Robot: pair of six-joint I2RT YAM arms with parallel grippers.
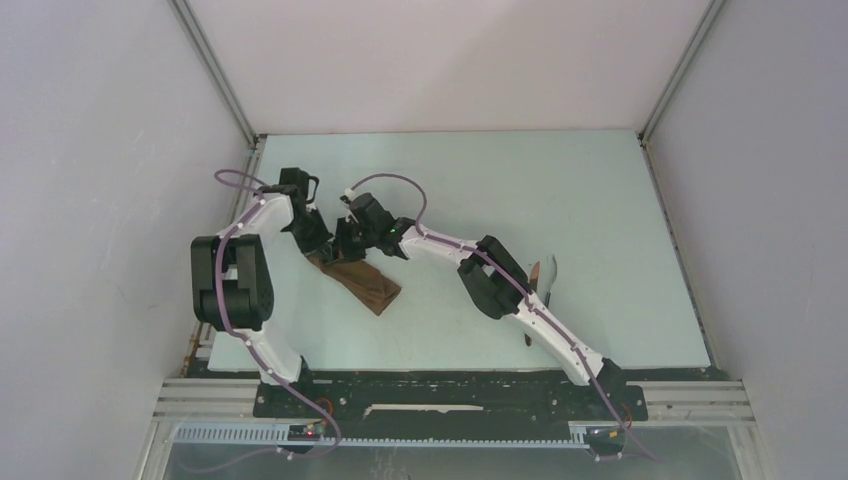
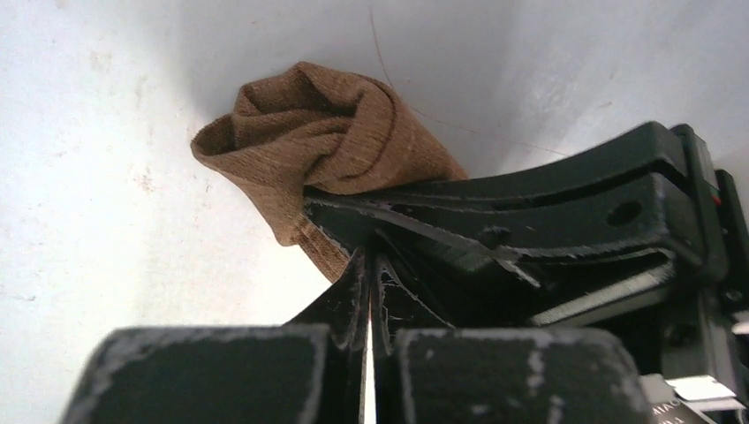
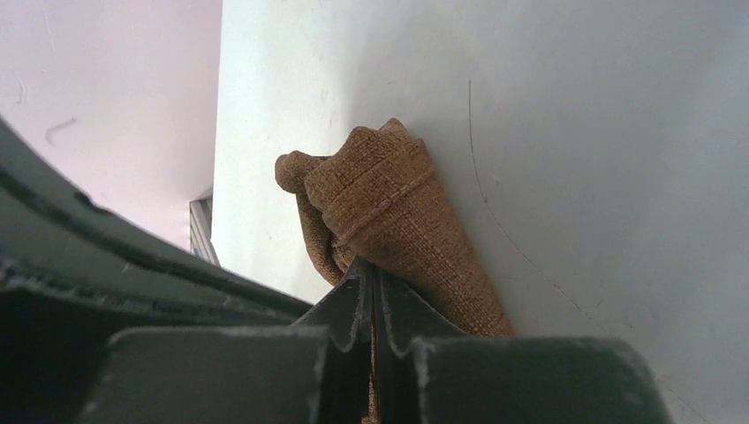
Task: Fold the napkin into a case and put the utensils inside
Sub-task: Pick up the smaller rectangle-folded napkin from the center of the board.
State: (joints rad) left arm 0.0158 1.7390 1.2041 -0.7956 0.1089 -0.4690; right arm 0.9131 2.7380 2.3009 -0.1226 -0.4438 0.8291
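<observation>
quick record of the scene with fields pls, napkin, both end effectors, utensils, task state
napkin: folded into a narrow brown strip, lying diagonally on the table, one end bunched
left end effector: jaws closed at the bunched end; grip on the cloth unclear
right end effector: shut on that same end
utensils: on the table to the right, apart from the napkin, partly hidden
task state: utensils not yet inside
</observation>
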